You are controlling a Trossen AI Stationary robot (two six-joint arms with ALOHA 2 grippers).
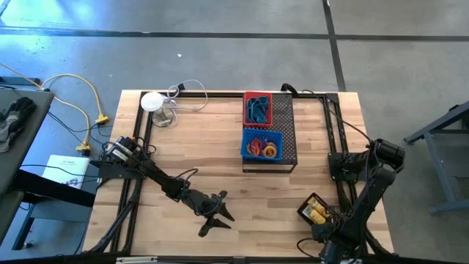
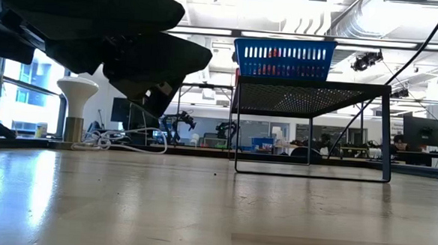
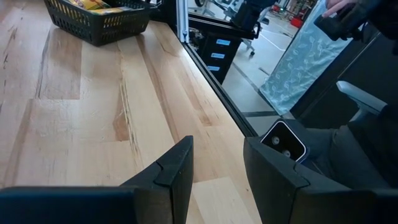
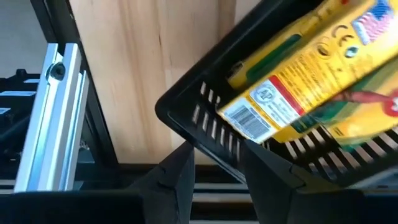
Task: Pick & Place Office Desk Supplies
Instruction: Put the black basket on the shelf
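A small black slotted basket (image 1: 314, 210) with yellow packets (image 4: 311, 81) in it sits near the table's right front corner. My right gripper (image 4: 216, 167) points down over it, open. Its fingers stand on either side of the basket's wall near one corner (image 4: 186, 121), and no touch shows. My left gripper (image 1: 217, 214) reaches level over the bare wood near the front middle, open, with nothing between its fingers (image 3: 214, 168). A red bin (image 1: 257, 108) holds teal items. A blue bin (image 1: 261, 144) holds orange, red and yellow loops.
Both bins stand on a black perforated stand (image 1: 284, 132) at the far middle, which shows on legs in the low view (image 2: 310, 93). A white round object with a cable (image 1: 152, 101) is at the far left. Metal frame rails (image 4: 46, 112) run beside the basket.
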